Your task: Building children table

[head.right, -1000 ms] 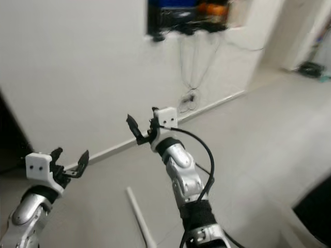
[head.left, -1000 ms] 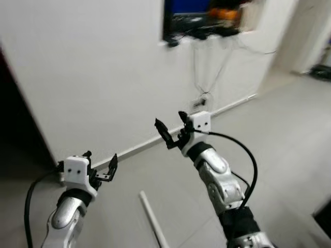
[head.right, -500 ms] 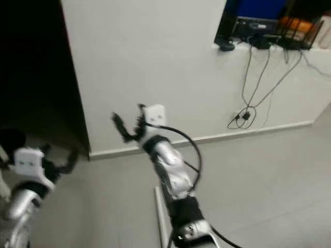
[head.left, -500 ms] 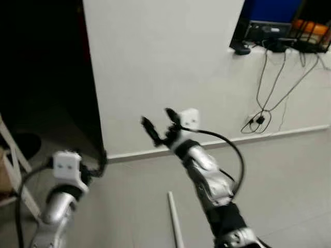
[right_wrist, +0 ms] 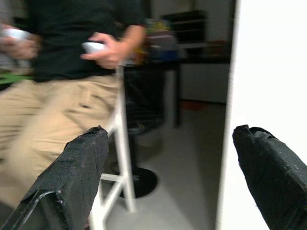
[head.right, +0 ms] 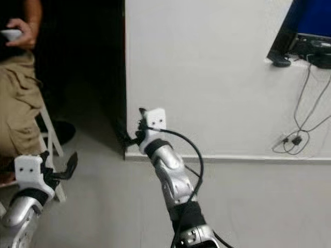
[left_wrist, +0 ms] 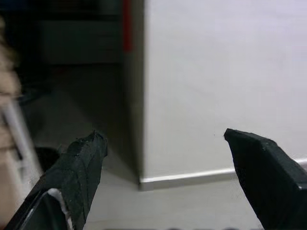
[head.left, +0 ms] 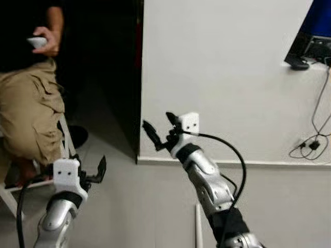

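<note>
While one person [head.left: 26,98] sits, two end effectors, left end effector [head.left: 93,173] and right end effector [head.left: 160,132], gape empty.

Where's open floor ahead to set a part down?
Bare grey floor runs along the white wall, between the skirting and the white rod. It is crowded on the left: a seated person on a white chair at the dark doorway.

White wall [head.left: 222,77]; khaki trousers [head.left: 28,113]; seemingly black shirt [right_wrist: 72,33].

white wall [head.left: 222,72] | grey floor [head.left: 139,206] | doorway [head.left: 98,77] (dark)
</note>
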### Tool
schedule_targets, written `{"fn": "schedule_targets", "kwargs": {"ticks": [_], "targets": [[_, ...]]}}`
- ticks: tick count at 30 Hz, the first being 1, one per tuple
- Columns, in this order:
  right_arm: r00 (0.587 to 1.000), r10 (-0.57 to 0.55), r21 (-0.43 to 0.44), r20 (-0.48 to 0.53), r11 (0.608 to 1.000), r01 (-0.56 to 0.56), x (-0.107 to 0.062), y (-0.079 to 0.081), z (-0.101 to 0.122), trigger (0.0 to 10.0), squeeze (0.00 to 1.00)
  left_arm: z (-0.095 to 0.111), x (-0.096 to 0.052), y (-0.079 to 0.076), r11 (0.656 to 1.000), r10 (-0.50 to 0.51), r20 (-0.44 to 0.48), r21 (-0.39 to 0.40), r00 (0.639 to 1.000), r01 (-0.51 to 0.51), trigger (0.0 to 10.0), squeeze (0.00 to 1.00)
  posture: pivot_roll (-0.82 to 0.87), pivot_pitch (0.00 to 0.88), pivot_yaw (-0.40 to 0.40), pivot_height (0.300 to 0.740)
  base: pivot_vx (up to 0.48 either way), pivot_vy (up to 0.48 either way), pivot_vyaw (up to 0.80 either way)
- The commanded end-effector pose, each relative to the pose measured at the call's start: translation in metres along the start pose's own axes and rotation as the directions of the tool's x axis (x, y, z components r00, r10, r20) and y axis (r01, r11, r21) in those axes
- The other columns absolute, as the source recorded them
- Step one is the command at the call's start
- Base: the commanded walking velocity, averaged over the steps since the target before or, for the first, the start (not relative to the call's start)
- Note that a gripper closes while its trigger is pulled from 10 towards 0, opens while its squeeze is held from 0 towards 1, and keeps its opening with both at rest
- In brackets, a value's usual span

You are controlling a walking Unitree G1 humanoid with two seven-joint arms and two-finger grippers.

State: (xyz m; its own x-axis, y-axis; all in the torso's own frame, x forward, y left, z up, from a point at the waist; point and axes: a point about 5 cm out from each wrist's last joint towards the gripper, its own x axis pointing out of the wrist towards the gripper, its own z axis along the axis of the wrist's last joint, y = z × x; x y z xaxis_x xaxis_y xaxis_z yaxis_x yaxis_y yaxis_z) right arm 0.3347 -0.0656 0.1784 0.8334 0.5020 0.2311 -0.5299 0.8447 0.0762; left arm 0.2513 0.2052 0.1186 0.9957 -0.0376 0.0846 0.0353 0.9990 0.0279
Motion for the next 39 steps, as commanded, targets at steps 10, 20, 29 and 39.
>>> {"fn": "schedule_targets", "kwargs": {"ticks": [10,20,29,39], "targets": [[1.000,-0.021,0.024,-0.014,0.999,0.022,-0.001,-0.003,-0.003,10.0,0.00,0.004,0.000,-0.010,0.998,-0.061,0.030,0.000,0.998,0.061,10.0,0.00,0.09,0.000,-0.108,0.740,0.000,-0.221,0.00],[1.000,-0.026,0.022,-0.014,0.999,0.027,-0.001,-0.004,-0.003,10.0,0.00,0.003,0.000,-0.012,0.998,-0.071,0.027,-0.001,0.997,0.071,10.0,0.00,0.09,0.000,-0.107,0.740,0.000,-0.478,0.00],[1.000,-0.026,0.020,-0.014,0.999,0.026,-0.001,-0.003,-0.004,10.0,0.00,0.003,0.000,-0.014,0.996,-0.088,0.032,-0.004,0.996,0.088,10.0,0.00,0.09,0.000,-0.107,0.740,0.000,-0.478,0.00],[0.999,-0.029,0.015,-0.013,0.999,0.030,-0.002,-0.004,-0.004,10.0,0.00,0.003,0.002,-0.017,0.995,-0.100,0.037,-0.006,0.994,0.100,10.0,0.00,0.08,0.000,-0.104,0.740,0.000,-0.479,0.00]]}}
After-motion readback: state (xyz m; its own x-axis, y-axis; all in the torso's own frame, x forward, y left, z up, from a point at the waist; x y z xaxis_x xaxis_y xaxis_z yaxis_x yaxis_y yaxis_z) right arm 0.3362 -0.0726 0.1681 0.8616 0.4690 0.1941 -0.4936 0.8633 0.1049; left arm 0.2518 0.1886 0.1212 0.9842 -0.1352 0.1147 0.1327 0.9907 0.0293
